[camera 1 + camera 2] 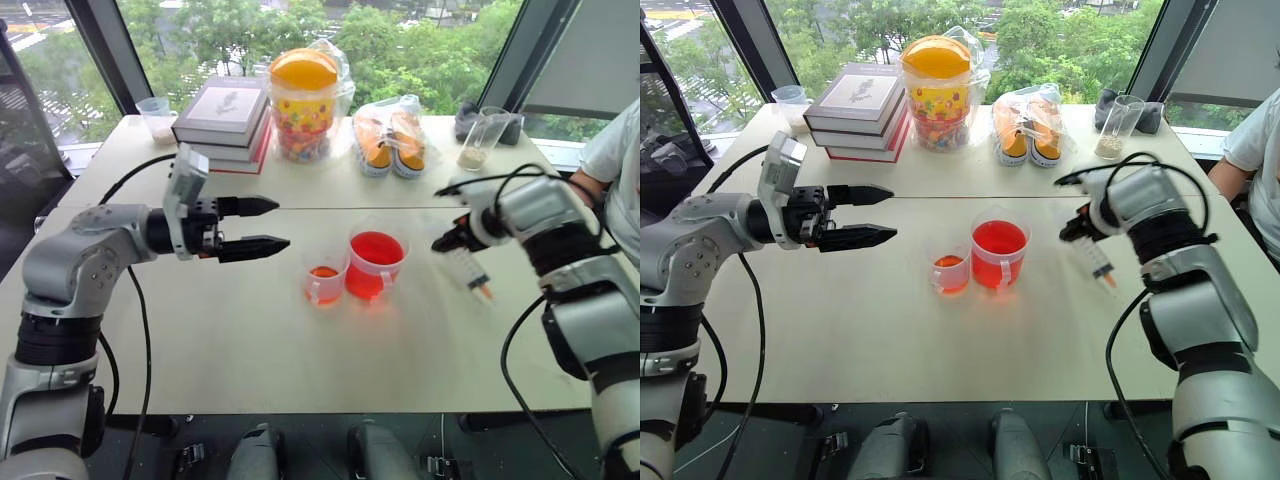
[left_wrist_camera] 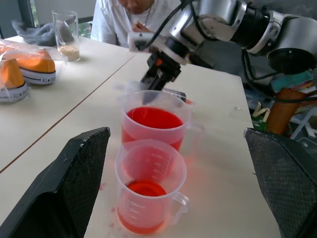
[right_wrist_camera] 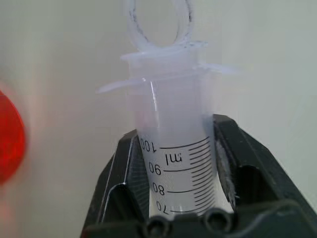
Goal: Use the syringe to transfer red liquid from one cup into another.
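Your open lane is the bare table [image 1: 250, 350] across the lower frame. Mid-frame, the small cup [image 1: 325, 278] and the large red cup [image 1: 375, 265] stand touching. Books [image 1: 225, 125], candy jar [image 1: 303, 105], bagged shoes [image 1: 392, 140] and tumbler [image 1: 480, 138] block the top edge.

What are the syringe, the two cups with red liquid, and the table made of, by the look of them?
Syringe: clear, slightly cloudy plastic; printed black marks and pale flanges show.
Bigger cup and smaller cup: thin clear plastic, probably; moulded handles, and the red liquid shows through.
Table: smooth matt beige top, likely laminate; what lies beneath can't be told.
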Motion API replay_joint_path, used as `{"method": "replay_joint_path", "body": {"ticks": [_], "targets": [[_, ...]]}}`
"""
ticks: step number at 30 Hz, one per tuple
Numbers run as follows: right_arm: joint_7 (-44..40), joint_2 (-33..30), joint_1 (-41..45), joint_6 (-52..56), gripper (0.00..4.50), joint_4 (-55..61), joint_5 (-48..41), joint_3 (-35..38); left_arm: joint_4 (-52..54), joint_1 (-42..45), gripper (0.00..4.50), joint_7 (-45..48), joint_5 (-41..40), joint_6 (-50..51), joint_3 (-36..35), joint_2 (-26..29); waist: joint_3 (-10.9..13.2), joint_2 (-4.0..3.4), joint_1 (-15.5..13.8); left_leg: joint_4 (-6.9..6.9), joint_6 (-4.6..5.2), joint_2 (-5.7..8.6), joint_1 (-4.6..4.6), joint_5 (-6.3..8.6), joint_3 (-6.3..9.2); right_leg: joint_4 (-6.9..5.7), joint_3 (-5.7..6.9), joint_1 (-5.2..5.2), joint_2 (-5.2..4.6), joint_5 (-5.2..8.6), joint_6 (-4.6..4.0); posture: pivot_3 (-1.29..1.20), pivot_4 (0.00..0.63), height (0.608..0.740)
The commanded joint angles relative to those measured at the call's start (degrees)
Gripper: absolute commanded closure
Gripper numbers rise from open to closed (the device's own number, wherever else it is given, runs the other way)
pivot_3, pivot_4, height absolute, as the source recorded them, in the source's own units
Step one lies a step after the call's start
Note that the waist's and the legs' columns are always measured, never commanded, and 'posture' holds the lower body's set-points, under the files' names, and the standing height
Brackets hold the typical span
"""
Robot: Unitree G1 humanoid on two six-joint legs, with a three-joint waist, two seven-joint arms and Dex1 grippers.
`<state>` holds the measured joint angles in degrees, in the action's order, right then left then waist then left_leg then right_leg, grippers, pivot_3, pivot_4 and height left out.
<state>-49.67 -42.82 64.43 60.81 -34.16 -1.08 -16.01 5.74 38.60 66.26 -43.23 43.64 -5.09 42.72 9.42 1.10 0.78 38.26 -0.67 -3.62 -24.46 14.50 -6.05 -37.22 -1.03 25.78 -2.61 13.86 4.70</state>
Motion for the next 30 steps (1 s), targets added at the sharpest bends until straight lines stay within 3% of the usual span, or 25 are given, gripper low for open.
{"method": "replay_joint_path", "body": {"ticks": [1, 3, 5, 9, 13, 18, 30], "targets": [[5.40, -1.89, -1.04, -3.75, 3.04, 11.61, -2.86, 11.87, -1.04, 2.20, 0.00, 1.57, -0.22, -0.36, -0.29, 0.62, 0.00, -0.01, 0.04, -0.02, 0.00, 0.00, 0.02, 0.00, 0.00, -0.01, 0.00, 0.00, 0.00, 0.00, 0.00, 0.00, 0.150, 0.740], [10.54, 1.26, -3.38, -11.18, 3.04, 21.27, -7.08, 22.99, -2.42, 3.37, 0.00, 2.92, 0.40, -0.92, 0.39, 0.70, 0.00, 0.00, 0.24, -0.06, 0.00, -0.03, 0.05, 0.00, 0.03, -0.01, 0.00, 0.00, 0.06, 0.00, 0.01, 0.00, 0.150, 0.740], [11.29, 5.62, -5.07, -9.30, 3.04, 31.72, -15.36, 33.13, -3.75, 4.56, 0.00, 3.98, 1.22, -1.51, 1.30, 0.43, -0.01, -0.03, 0.48, -0.08, 0.00, -0.04, 0.07, 0.00, 0.03, -0.06, -0.03, 0.04, 0.10, 0.00, 0.01, 0.00, 0.150, 0.740], [16.10, 14.96, -10.68, -9.45, 3.04, 47.95, -24.60, 40.57, -6.02, 6.65, 0.00, 5.34, 1.89, -1.65, 2.18, -0.19, -0.01, -0.04, 0.10, -0.10, -0.03, -0.13, 0.08, -0.02, 0.17, -0.14, 0.07, 0.01, 0.22, 0.00, 0.00, 0.00, 0.150, 0.740], [18.93, 22.79, -19.69, -14.29, 3.04, 58.60, -28.58, 38.43, -8.62, 9.39, 0.00, 6.10, 3.03, -1.90, 3.47, -1.39, -0.03, -0.02, -0.02, 0.01, -0.03, -0.09, 0.08, -0.02, 0.14, -0.11, 0.07, -0.11, 0.14, 0.00, 0.00, 0.00, 0.150, 0.740], [21.77, 27.35, -29.63, -22.50, 3.04, 61.13, -25.34, 31.14, -10.92, 11.78, 0.00, 7.13, 4.25, -2.32, 4.67, -2.97, -0.03, -0.01, 0.03, 0.08, -0.03, 0.01, 0.07, -0.02, 0.12, -0.04, 0.02, -0.16, 0.03, 0.00, 0.00, 0.00, 0.150, 0.740], [22.82, 27.24, -39.08, -36.33, 3.04, 55.98, -18.19, 21.75, -16.28, 21.15, 0.00, 8.34, 6.10, -4.45, 6.75, -11.28, -0.03, -0.01, 0.02, 0.08, -0.03, 0.01, 0.12, -0.02, 0.21, -0.03, 0.06, -0.24, 0.09, 0.00, 0.00, 0.00, 0.150, 0.740]]}}
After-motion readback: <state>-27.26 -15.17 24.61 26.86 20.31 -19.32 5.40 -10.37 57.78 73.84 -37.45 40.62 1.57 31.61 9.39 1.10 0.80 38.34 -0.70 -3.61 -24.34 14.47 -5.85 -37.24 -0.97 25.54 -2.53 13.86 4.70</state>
